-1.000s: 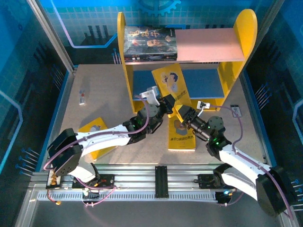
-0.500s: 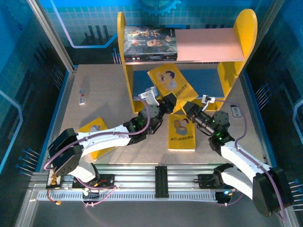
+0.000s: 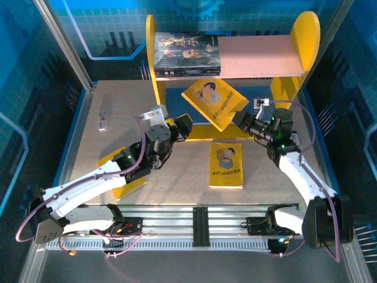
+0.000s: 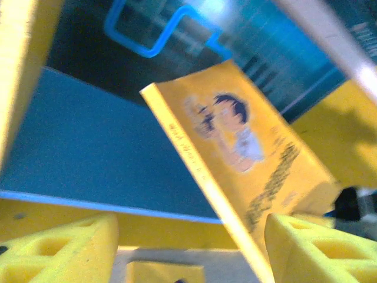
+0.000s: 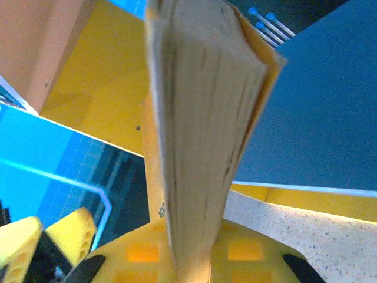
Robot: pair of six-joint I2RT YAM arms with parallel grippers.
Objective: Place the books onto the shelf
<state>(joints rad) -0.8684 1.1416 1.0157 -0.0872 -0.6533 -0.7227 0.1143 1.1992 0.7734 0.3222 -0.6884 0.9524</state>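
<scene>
so the right hand (image 3: 238, 119) is clamped on the near-right corner of the yellow book (image 3: 212, 100), which hangs tilted just in front of the shelf (image 3: 259, 56), long axis running left from that hand, while the left hand (image 3: 183, 125) sits wide and empty further left.

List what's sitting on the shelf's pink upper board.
Dark-covered books lie flat in a stack at the left end of the pink upper board. The top cover hides whatever lies beneath it, so the number in the stack is unclear.

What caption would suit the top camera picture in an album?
Right gripper holds a yellow book tilted before the shelf; left gripper open nearby.
</scene>
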